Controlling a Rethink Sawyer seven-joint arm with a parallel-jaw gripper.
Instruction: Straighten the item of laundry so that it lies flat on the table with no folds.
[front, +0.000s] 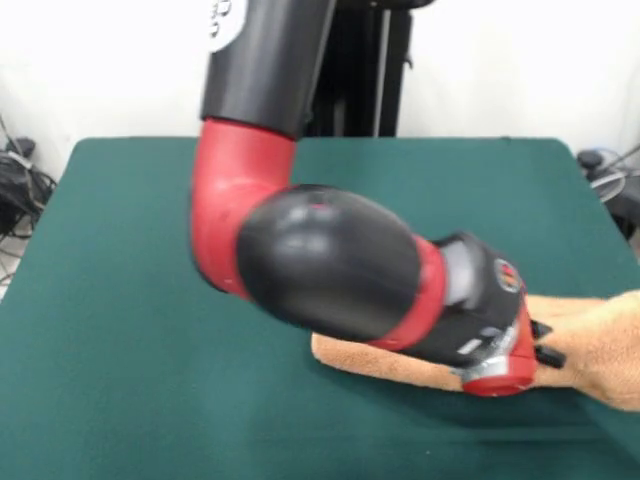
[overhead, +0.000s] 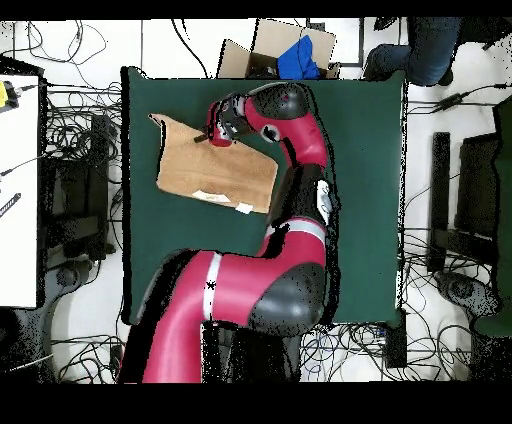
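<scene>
The orange-tan towel (overhead: 215, 170) lies on the green table (overhead: 360, 200) near one long edge, one corner rumpled. The gripper (overhead: 207, 139) sits over the middle of the towel's far edge; whether it is spread or pinching cannot be told.

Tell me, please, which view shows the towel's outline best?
The overhead view: the orange-tan towel shows nearly whole on the green table, the middle of its far edge under the gripper. In the front view the arm hides most of it.

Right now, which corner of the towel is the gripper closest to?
The far-left corner of the towel in the overhead view, farthest from the robot's base, by the pointed flap. The gripper sits over that end; the white tags are at the opposite edge.
</scene>
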